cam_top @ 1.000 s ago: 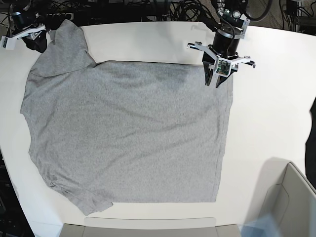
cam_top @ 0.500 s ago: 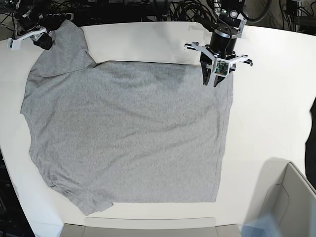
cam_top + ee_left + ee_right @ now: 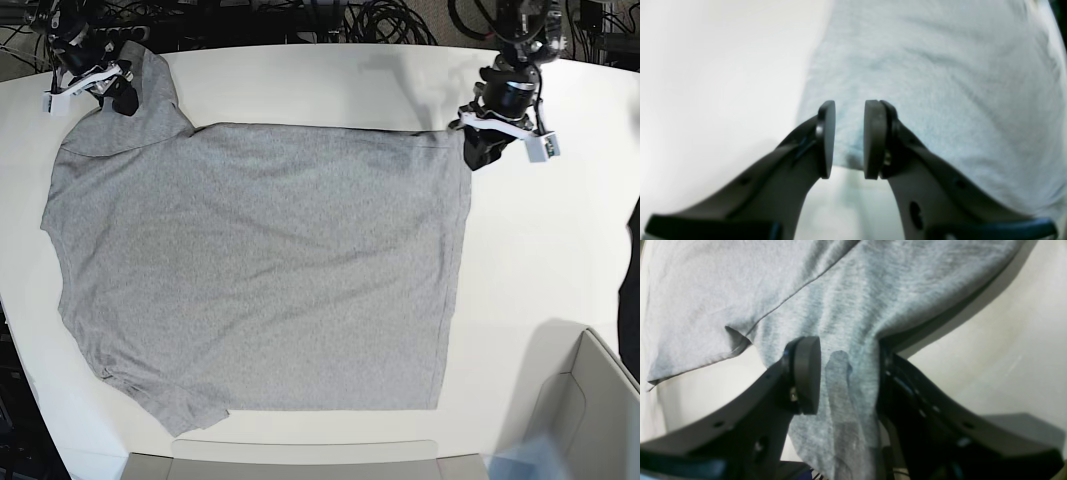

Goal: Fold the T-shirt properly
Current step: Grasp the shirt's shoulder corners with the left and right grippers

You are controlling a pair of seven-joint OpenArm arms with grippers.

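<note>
The heather-grey T-shirt lies spread flat on the white table, plain side up. One sleeve points to the far left corner and the other to the near left. My left gripper hangs at the shirt's far right corner. In the left wrist view the left gripper is open, its pads apart just above the T-shirt's corner edge. My right gripper sits at the far left sleeve. In the right wrist view the right gripper stands wide, with the T-shirt's sleeve cloth bunched between the fingers and draped over one.
A grey box stands at the near right corner. A flat grey tray edge runs along the near side. Cables lie behind the table's far edge. Bare tabletop lies to the right of the shirt.
My left gripper has swung from over the shirt's far right corner out to its right edge. My right gripper has shifted right onto the far left sleeve.
</note>
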